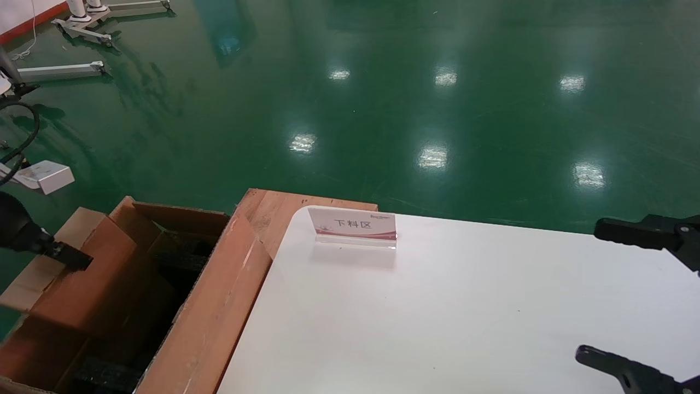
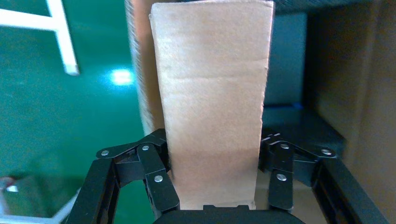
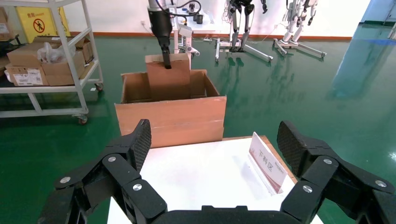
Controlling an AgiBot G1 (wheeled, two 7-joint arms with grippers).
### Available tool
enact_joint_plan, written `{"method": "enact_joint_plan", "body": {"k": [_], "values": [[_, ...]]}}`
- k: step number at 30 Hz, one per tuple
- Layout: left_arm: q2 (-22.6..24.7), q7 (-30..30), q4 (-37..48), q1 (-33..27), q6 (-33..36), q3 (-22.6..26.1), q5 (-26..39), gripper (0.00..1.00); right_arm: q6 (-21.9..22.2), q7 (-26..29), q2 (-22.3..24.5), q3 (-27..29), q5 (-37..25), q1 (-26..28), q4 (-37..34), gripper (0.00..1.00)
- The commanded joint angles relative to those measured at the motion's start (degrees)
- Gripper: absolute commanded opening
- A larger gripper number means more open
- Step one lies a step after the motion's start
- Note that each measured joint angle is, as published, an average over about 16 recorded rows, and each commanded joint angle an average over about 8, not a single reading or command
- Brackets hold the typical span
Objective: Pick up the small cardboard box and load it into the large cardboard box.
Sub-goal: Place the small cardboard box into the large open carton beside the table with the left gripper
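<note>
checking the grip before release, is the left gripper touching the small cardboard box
Touching: left wrist view shows the left gripper fingers pressed against both sides of the small cardboard box.

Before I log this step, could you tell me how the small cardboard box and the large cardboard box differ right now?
The small cardboard box is much smaller than the large cardboard box. The small one hangs in the left gripper, partly lowered into the opening; the large one stands on the floor beside the white table. The large one's flaps are spread open. Both are plain brown corrugated cardboard. The right gripper is open over the table.
</note>
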Motion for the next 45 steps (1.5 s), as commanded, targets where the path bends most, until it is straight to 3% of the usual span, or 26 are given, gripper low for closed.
{"method": "enact_joint_plan", "body": {"k": [1,11,27,28,35,36,45], "values": [[0.2,0.6,1.5,2.2,-2.1,-0.5,-0.6,0.00,0.0,0.0,0.0,0.0,0.0,0.0,0.0,1.00],[0.5,2.5,5.7,9.2,-4.7,-2.1,-3.2,0.00,0.0,0.0,0.0,0.0,0.0,0.0,0.0,1.00],[2.1,3.6,9.3,15.1,-3.5,-3.4,-5.2,0.01,0.0,0.0,0.0,-0.1,0.1,0.0,0.0,1.00],[2.3,3.6,9.5,15.3,-3.5,-3.4,-5.3,0.08,0.0,0.0,0.0,-0.1,0.1,0.0,0.0,1.00],[2.8,4.4,10.2,16.4,-3.3,-3.6,-5.5,0.94,0.1,-0.1,0.0,-0.1,0.1,0.0,0.0,1.00],[2.8,4.5,10.3,16.5,-3.3,-3.6,-5.5,1.00,0.1,-0.1,0.0,-0.1,0.1,0.0,0.0,1.00],[2.8,4.4,10.3,16.4,-3.3,-3.6,-5.4,1.00,0.1,-0.1,0.0,-0.1,0.1,0.0,0.0,1.00]]}}
